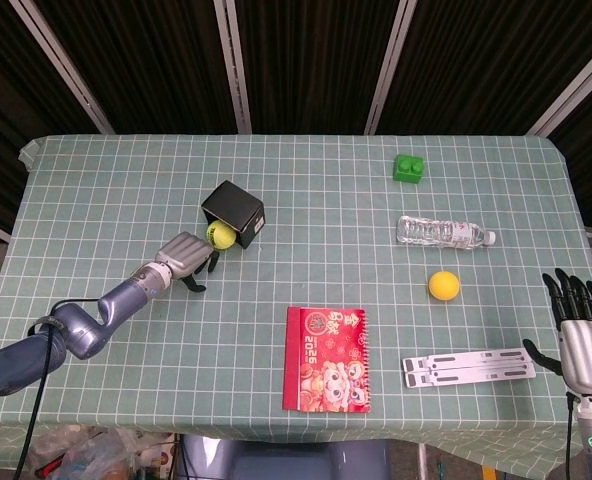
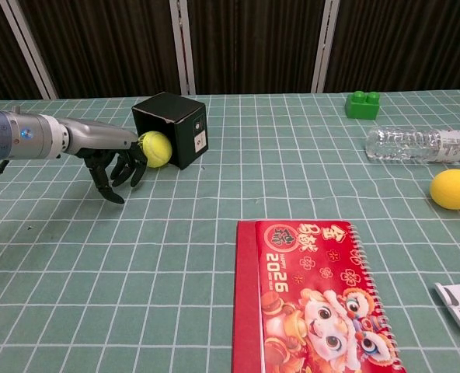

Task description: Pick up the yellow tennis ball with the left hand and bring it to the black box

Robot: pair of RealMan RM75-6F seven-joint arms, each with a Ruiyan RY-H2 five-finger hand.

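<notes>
Yellow felt tennis ball (image 1: pixel 219 235) (image 2: pixel 155 148) sits at the fingertips of the left hand (image 1: pixel 186 257) (image 2: pixel 115 162), partly inside the open front of the black cube-shaped box (image 1: pixel 233 213) (image 2: pixel 170 128). The left hand pushes the ball with its fingertips; the dark fingers (image 2: pixel 109 177) curl downward below the ball, above the green checked tablecloth (image 1: pixel 306 200) (image 2: pixel 137 272). The box lies directly beyond the left hand, touching the ball.

The right hand (image 1: pixel 583 330) shows only in the head view, at the table's near edge, fingers apart and upright, holding nothing. Just beside it, toward the left hand, lies a white folding stand (image 1: pixel 468 365). Beyond the stand rests a yellow-orange ball (image 1: pixel 443 286) (image 2: pixel 454 189), then a clear plastic bottle (image 1: pixel 444 232) (image 2: pixel 421 144), then a green toy brick (image 1: pixel 408 168) (image 2: pixel 361 104). A red spiral-bound calendar (image 1: pixel 327 358) (image 2: pixel 315 299) lies between the two hands.
</notes>
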